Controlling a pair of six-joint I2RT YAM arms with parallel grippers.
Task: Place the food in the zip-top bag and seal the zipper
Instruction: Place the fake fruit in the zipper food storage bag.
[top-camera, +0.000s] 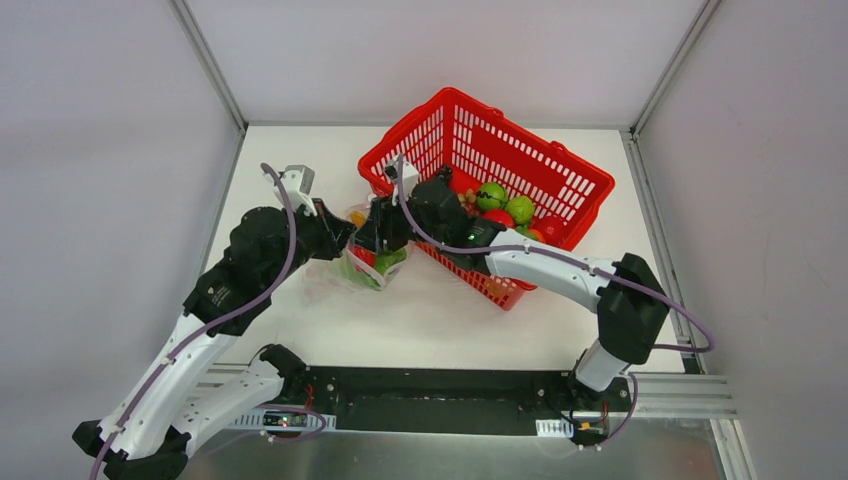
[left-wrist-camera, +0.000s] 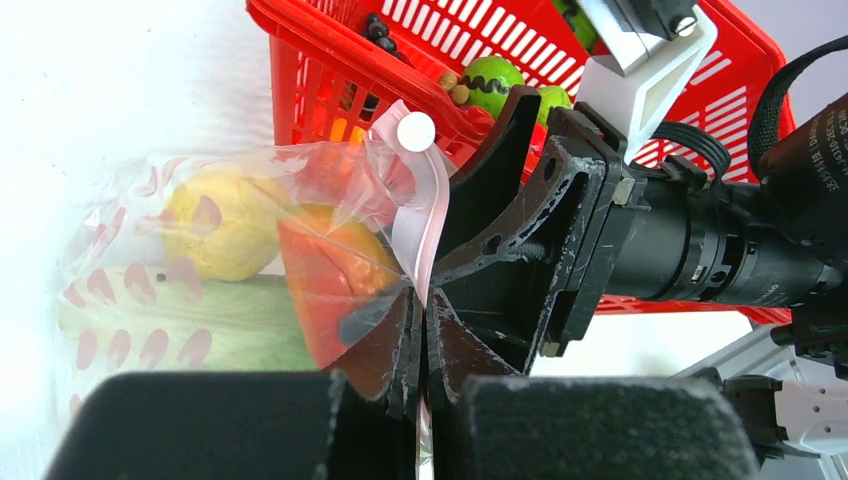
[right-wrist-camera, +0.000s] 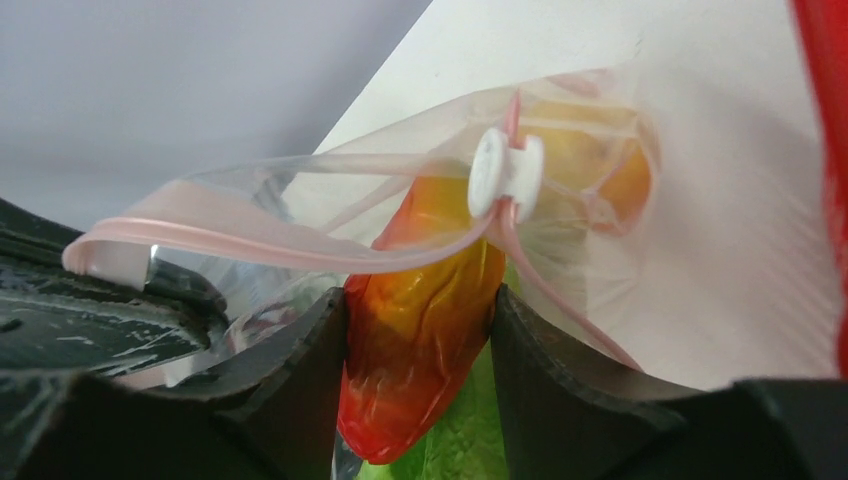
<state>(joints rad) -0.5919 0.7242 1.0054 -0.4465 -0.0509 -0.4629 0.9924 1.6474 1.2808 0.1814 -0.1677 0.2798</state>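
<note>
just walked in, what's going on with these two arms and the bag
The two arms are loading toy food into a clear zip-top bag beside the red basket. The left hand is shut on the bag's mouth edge. The right hand is letting go of a red-orange piece at the open mouth. A yellow fruit and a leafy green lie inside. The zipper is not yet sealed.

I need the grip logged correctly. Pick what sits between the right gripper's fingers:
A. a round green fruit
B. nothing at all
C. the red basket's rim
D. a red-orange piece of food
D: in the right wrist view, the right gripper has a finger on each side of the red-orange piece of food, at the mouth of the zip-top bag.
</note>
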